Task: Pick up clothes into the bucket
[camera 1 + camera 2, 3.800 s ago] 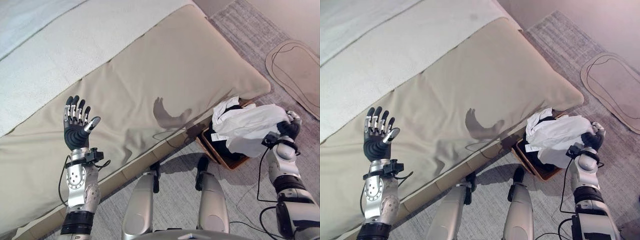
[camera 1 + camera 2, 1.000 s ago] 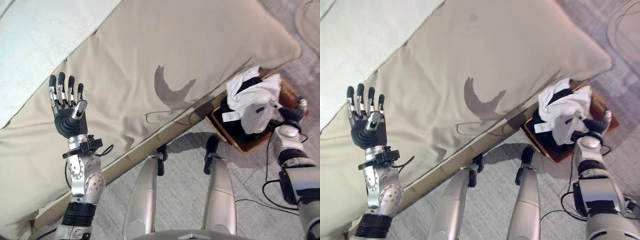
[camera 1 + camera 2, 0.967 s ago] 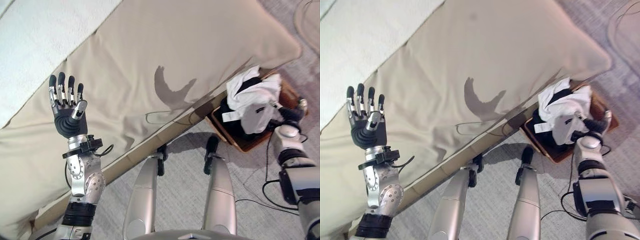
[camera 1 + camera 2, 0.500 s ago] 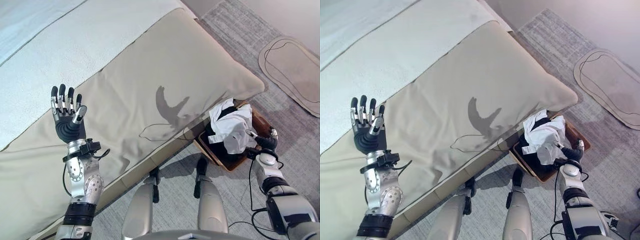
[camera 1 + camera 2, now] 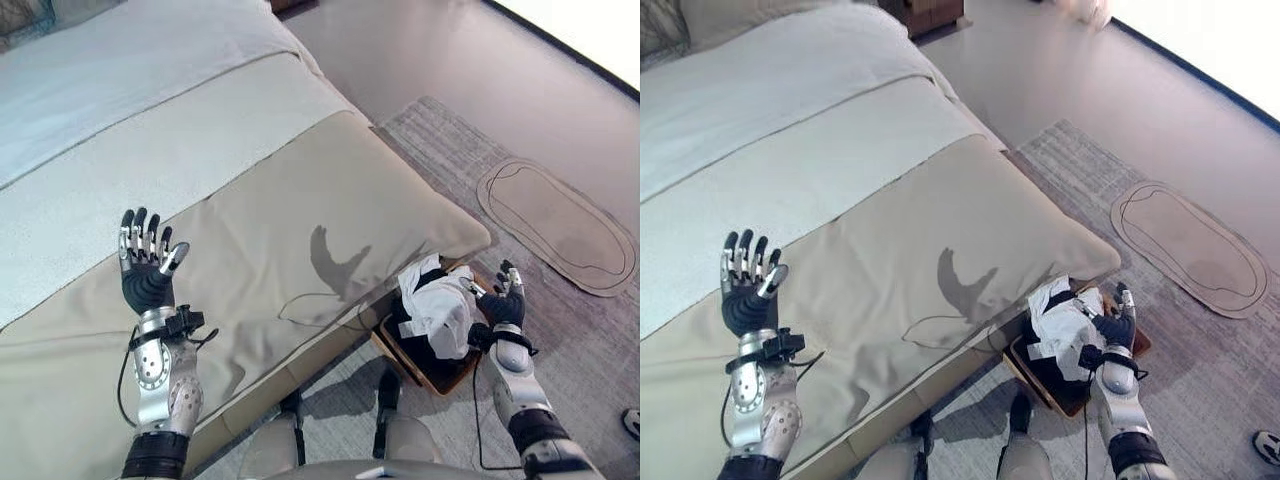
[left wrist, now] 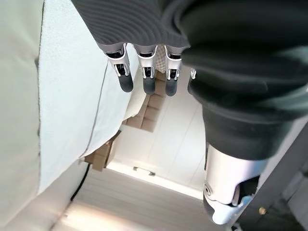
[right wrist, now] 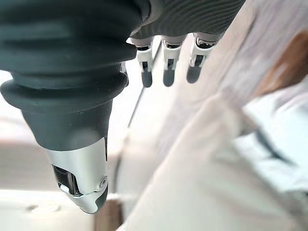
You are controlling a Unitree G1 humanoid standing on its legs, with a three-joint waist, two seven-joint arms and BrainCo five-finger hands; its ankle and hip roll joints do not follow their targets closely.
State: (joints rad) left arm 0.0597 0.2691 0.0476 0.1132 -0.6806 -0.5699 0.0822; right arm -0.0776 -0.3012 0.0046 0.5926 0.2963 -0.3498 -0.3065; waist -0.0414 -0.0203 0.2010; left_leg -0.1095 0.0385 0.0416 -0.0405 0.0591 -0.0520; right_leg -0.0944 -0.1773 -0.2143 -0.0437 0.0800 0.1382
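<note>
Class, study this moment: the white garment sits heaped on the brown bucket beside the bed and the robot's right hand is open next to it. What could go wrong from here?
1. The white garment is piled above the rim of the bucket rather than tucked in, so it might slide off onto the rug.
2. The open right hand is close beside the cloth; a fingertip could snag it on withdrawal.
3. The raised, open left hand hangs over the bed, where a careless swing could drag the cover.

A wide bed point(image 5: 150, 120) carries a white sheet on its far part and a tan cover point(image 5: 300, 230) spread over its near part (lightly creased). Just beside the bed's near corner, a brown bucket point(image 5: 440, 372) sits on the grey carpet point(image 5: 580, 340), heaped with white and dark clothes point(image 5: 435, 310). Farther from the bed, a beige oval mat point(image 5: 555, 225) lies on the carpet.
</note>
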